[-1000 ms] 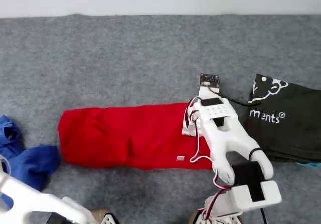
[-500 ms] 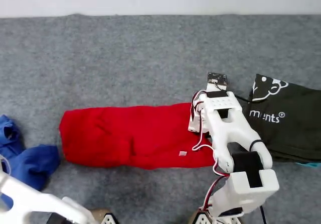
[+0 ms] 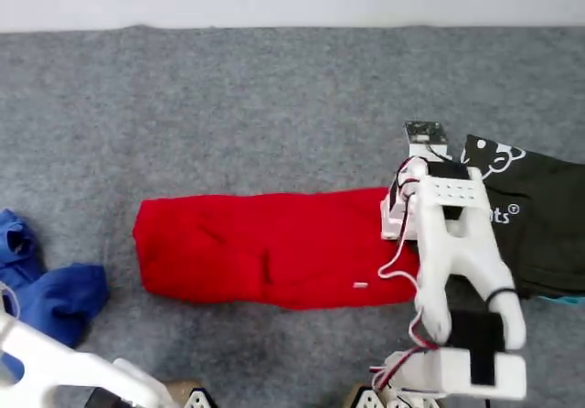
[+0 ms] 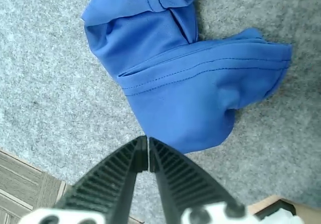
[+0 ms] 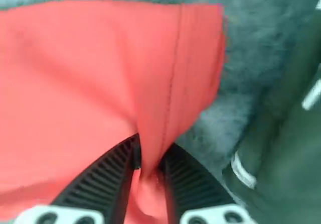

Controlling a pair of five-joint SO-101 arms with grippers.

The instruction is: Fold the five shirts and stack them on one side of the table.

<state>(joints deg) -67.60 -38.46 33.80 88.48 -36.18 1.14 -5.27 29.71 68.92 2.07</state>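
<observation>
A red shirt point(image 3: 265, 252) lies folded into a long strip across the grey table's middle. My right gripper point(image 5: 149, 166) is shut on the red shirt point(image 5: 90, 83) at its right end, next to a folded black shirt point(image 3: 530, 220) at the right edge; the black shirt point(image 5: 286, 148) also shows beside the pinched cloth. The right arm point(image 3: 452, 243) reaches in from the front. A crumpled blue shirt point(image 3: 46, 289) lies at the front left. My left gripper point(image 4: 148, 156) hovers shut and holding nothing just off the blue shirt point(image 4: 195, 83).
The table is covered in grey carpet point(image 3: 274, 97), bare across the back half. A teal cloth edge point(image 3: 565, 299) peeks from under the black shirt. The left arm's white link point(image 3: 64, 367) crosses the front left corner. Wooden floor point(image 4: 20, 194) shows past the table's edge.
My right gripper has dragged the red shirt to the right, toward the black shirt; the shirt's left end moved right with it. The left arm and blue shirt stayed still.
</observation>
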